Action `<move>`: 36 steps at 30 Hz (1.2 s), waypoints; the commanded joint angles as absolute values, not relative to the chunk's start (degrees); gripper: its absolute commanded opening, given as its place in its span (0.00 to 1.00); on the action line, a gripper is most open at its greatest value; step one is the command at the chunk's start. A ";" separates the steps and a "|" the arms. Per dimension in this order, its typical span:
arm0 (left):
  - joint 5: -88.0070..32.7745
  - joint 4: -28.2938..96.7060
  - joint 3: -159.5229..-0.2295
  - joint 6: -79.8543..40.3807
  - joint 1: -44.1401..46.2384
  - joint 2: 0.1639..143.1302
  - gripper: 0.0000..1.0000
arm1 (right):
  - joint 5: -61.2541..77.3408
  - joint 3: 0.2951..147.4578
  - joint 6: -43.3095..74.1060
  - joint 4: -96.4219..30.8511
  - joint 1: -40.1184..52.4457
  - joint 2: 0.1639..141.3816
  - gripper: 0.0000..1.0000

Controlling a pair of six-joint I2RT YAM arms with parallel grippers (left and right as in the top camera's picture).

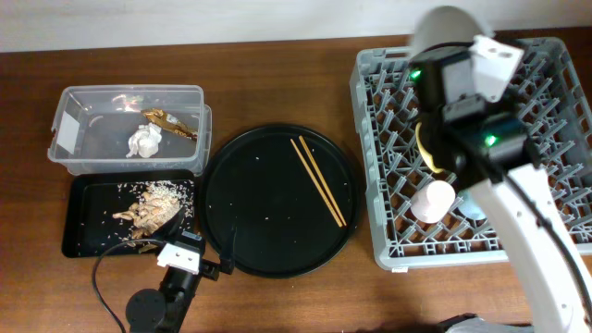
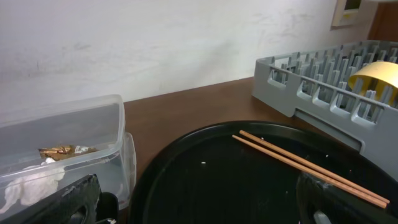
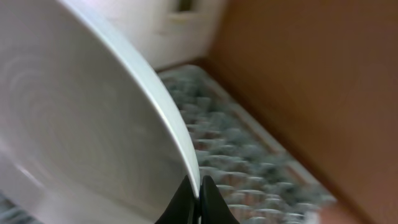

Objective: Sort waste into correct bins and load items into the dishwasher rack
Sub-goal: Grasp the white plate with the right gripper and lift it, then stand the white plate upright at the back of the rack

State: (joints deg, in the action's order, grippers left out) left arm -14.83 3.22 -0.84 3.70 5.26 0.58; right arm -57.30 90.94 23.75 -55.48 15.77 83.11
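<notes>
My right gripper is shut on the rim of the grey-white plate and holds it on edge above the dishwasher rack. From overhead the plate is over the rack's far side. A yellow bowl, a pink cup and a light-blue cup sit in the rack. The chopsticks lie on the round black tray. My left gripper is open and empty, low over that tray's near edge. The tissue and wrapper lie in the clear tub. Food scraps lie in the shallow black tray.
The left wrist view shows the chopsticks, the rack's corner with the yellow bowl, and the tub with the wrapper. A few crumbs dot the round tray. A white wall runs behind the table.
</notes>
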 commanded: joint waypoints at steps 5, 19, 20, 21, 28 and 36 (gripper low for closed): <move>-15.27 3.29 -0.51 4.40 5.48 0.34 0.99 | -71.11 90.63 19.92 -53.89 4.47 103.96 0.04; -15.27 3.29 -0.51 4.40 5.48 0.34 0.99 | -48.42 90.52 5.37 -35.42 6.04 106.67 0.04; -15.27 3.29 -0.51 4.40 5.48 0.34 0.99 | -48.90 90.54 5.32 -35.77 6.04 106.78 0.04; -15.27 3.29 -0.51 4.40 5.48 0.34 0.99 | -54.02 90.74 5.32 -35.14 6.02 106.74 0.04; -15.27 3.29 -0.51 4.40 5.48 0.34 0.99 | -55.61 96.12 0.25 -34.61 9.65 105.16 0.04; -15.27 3.29 -0.51 4.40 5.48 0.34 0.99 | -54.59 95.92 4.97 -36.88 10.07 109.97 0.04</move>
State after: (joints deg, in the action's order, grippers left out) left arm -14.81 3.22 -0.84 3.70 5.26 0.62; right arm -52.16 94.83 3.49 -37.67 10.00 108.09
